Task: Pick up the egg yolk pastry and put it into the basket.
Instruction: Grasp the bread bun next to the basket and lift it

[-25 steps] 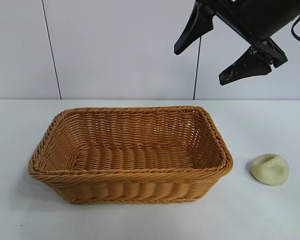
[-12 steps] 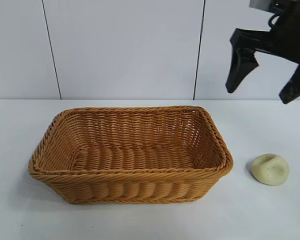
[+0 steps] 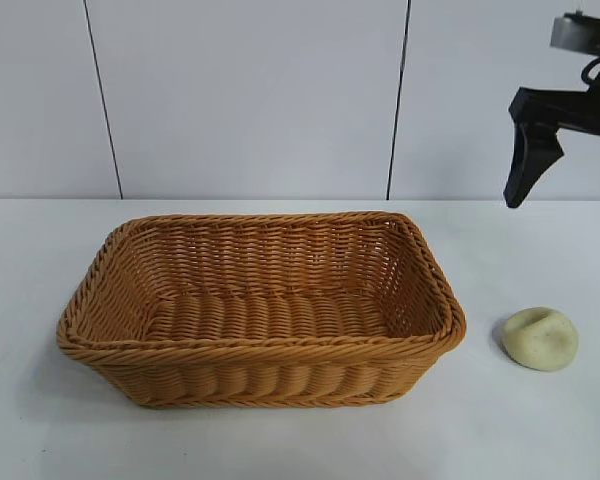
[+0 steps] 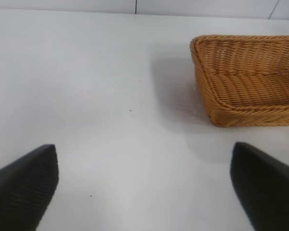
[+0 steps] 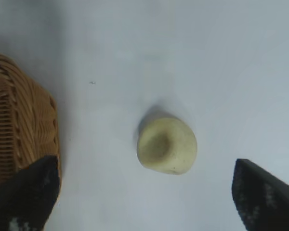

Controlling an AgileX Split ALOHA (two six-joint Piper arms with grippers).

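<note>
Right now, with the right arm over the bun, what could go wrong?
1. The right pincer hangs open above the bun. The bun sits nearer one finger, so a straight drop might nudge it rather than straddle it.
2. The basket rim lies close beside the bun; the other finger could clip the wicker.
3. The bun looks soft and already dented; a hard squeeze may crush it.

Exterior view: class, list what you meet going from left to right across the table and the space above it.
Wicker basket → egg yolk pastry on the white table → right gripper, open, hanging above the pastry at the right edge.
</note>
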